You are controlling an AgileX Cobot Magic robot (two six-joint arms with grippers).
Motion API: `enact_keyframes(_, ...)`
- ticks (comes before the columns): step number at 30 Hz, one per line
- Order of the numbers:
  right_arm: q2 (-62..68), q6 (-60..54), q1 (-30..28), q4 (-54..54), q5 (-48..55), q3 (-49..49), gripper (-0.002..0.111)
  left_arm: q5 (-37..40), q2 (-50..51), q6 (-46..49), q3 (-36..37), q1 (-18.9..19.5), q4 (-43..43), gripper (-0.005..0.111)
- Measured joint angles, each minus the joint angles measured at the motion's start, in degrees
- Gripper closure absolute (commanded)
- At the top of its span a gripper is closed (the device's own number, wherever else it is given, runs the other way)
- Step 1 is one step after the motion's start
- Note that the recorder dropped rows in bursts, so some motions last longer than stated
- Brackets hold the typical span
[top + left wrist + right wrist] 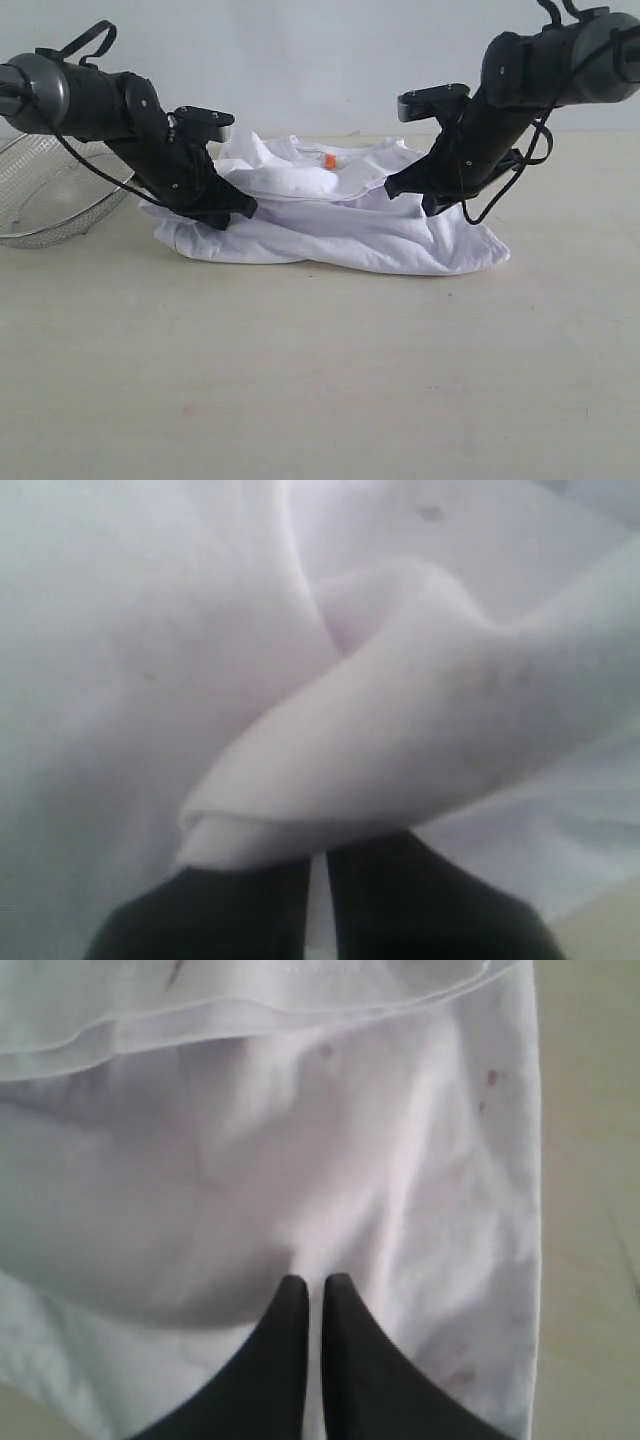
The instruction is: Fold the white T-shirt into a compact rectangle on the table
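Observation:
The white T-shirt lies crumpled at the middle of the table, its orange neck tag showing at the back. My left gripper is down in the shirt's left side. In the left wrist view this gripper is shut, and a thick fold of the T-shirt comes out over its tips. My right gripper is just above the right side. In the right wrist view it is shut, with the T-shirt lying below its bare tips. The lettering is hidden.
A silver wire-mesh basket stands at the far left, close behind my left arm. Bare beige table runs along the shirt's edge on the right side. A wide stretch of table lies in front of the shirt.

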Motion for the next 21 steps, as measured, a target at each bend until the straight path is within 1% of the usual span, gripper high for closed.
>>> enact_keyframes(3,0.9,0.64,0.0,-0.13,-0.65,0.0,0.109,-3.09,0.05,-0.82,0.0,0.0,0.12,0.102)
enact_keyframes(5,2.59,1.7,0.0,-0.51,-0.77,0.0,0.109,-3.61,0.14,-2.12,0.0,0.11,1.35,0.102)
enact_keyframes(6,3.27,1.95,0.0,-0.79,-0.71,0.0,0.109,-3.61,0.26,-3.58,0.0,0.11,2.8,0.102)
enact_keyframes(9,4.5,2.89,0.0,-1.32,0.25,-0.12,0.109,-1.98,1.0,-10.47,0.0,0.11,11.67,0.102)
enact_keyframes(11,4.6,3.14,0.0,-1.99,0.77,-0.12,0.109,-1.28,1.4,-12.13,0.0,0.11,13.54,0.102)
enact_keyframes(17,4.6,-0.12,0.0,-2.79,5.01,-0.57,0.109,0.85,1.97,-12.11,-0.75,0.11,14.12,0.102)
enact_keyframes(21,4.49,-0.71,0.04,-3.13,8.51,-0.64,0.109,5.15,1.85,-10.72,-1.09,0.11,14.12,0.102)
